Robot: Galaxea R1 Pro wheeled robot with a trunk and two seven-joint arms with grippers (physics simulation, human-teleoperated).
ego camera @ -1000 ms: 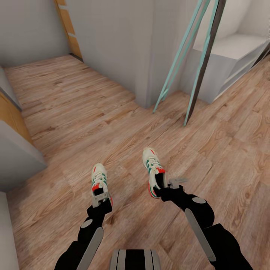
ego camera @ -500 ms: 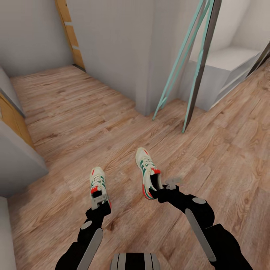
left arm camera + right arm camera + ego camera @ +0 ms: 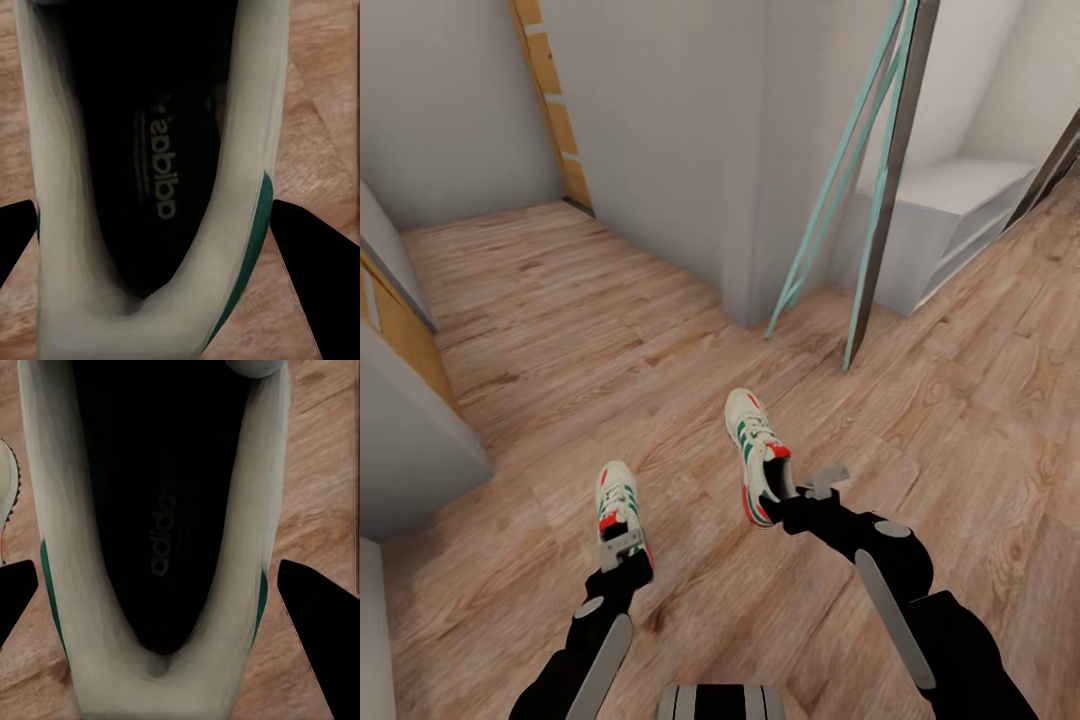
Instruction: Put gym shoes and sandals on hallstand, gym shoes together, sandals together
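head view: my left gripper (image 3: 622, 545) grips one gym shoe (image 3: 617, 500) at its heel, my right gripper (image 3: 792, 495) grips the other shoe (image 3: 756, 450), both above the floor (image 3: 560, 330). thin heel grips could slip while driving.

Both gym shoes, the left gym shoe (image 3: 618, 503) and the right gym shoe (image 3: 758, 455), look white to us, with green side stripes and red-orange bits at tongue and heel. Through the wrist cameras we see a black insole with pale lettering, cream-white collar and a green edge (image 3: 259, 225) (image 3: 259, 592). The corridor floor (image 3: 560, 330) is light brown wood plank with darker grain. At 1 o'clock there are teal poles (image 3: 830, 190); at 11 o'clock, an orange-tan door edge (image 3: 555, 110) against grey-white walls (image 3: 660, 130).
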